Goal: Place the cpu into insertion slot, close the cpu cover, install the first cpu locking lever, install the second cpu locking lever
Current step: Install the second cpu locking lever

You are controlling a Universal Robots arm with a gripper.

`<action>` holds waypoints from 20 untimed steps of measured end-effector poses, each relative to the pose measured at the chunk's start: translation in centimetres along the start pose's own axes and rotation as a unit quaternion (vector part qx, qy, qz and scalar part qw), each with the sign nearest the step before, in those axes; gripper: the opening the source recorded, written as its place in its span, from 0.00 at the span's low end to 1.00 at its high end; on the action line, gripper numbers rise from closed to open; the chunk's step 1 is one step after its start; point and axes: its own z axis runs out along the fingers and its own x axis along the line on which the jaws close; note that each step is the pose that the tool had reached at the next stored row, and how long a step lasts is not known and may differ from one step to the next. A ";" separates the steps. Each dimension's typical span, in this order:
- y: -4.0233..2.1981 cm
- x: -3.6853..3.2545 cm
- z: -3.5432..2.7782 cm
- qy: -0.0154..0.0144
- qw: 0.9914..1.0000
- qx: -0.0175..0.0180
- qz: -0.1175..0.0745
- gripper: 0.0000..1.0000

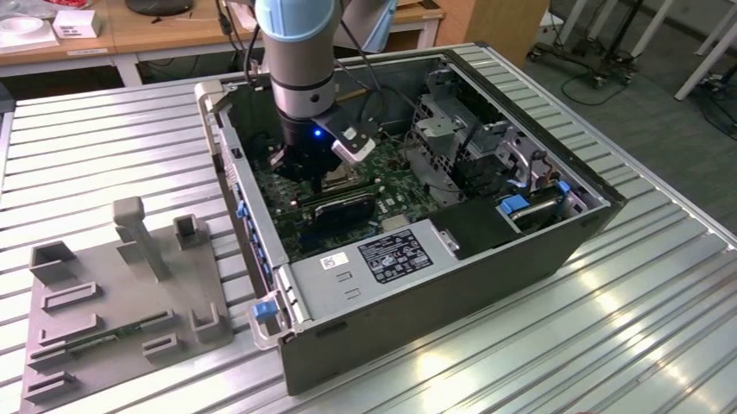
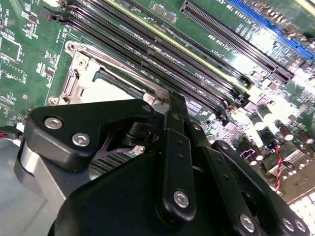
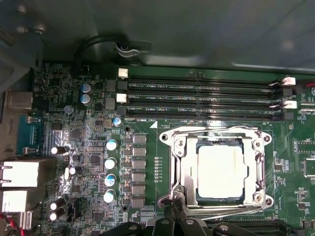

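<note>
The cpu (image 3: 221,169), a pale square chip, lies flat in the insertion slot on the green motherboard. The silver cpu cover (image 3: 181,164) is folded down around it, and the chip shows through the cover's window. My gripper (image 3: 174,209) stands at one edge of the socket, near a corner of the cover, with its black fingers pressed together and nothing visible between them. In the second wrist view the gripper (image 2: 177,101) points its tip at the socket rim beside the cpu (image 2: 106,91). In the exterior view the gripper (image 1: 313,179) reaches down into the open computer case, right by the cpu (image 1: 343,179).
Memory slots (image 3: 202,96) run along one side of the socket, and a row of capacitors (image 3: 111,169) stands on another. The case walls (image 1: 248,216) and a drive cage (image 1: 444,129) hem in the arm. A grey fixture plate (image 1: 127,293) lies at the exterior view's left.
</note>
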 end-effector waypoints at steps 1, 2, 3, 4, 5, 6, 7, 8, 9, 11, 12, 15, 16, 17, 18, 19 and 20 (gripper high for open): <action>0.01 0.00 0.01 0.000 1.000 0.000 0.000 0.11; 0.01 0.00 0.01 0.000 1.000 0.000 0.000 0.11; 0.00 0.00 0.00 0.000 1.000 0.000 0.000 0.11; 0.00 0.01 0.00 0.000 1.000 0.000 0.000 0.11; 0.00 0.01 0.00 0.000 1.000 0.000 0.000 0.11; 0.00 0.01 -0.01 0.000 1.000 0.000 0.000 0.11; 0.00 0.01 -0.01 0.000 1.000 0.000 0.000 0.11; 0.00 0.01 -0.01 0.000 1.000 0.000 0.000 0.11; 0.00 0.01 0.00 0.000 1.000 0.000 0.000 0.11; 0.00 0.01 -0.07 0.000 1.000 0.000 0.000 0.11; 0.01 -0.01 -0.21 0.000 1.000 0.000 0.001 0.11; 0.07 -0.09 -0.89 0.000 1.000 0.000 0.001 0.11; 0.08 -0.12 -1.11 0.000 1.000 0.000 0.002 0.11; 0.10 -0.14 -1.31 0.000 1.000 0.000 0.002 0.11; 0.12 -0.16 -1.50 0.000 1.000 0.000 0.002 0.11; 0.13 -0.18 -1.71 0.000 1.000 0.001 0.002 0.11; 0.15 -0.21 -1.92 0.000 1.000 0.001 0.002 0.11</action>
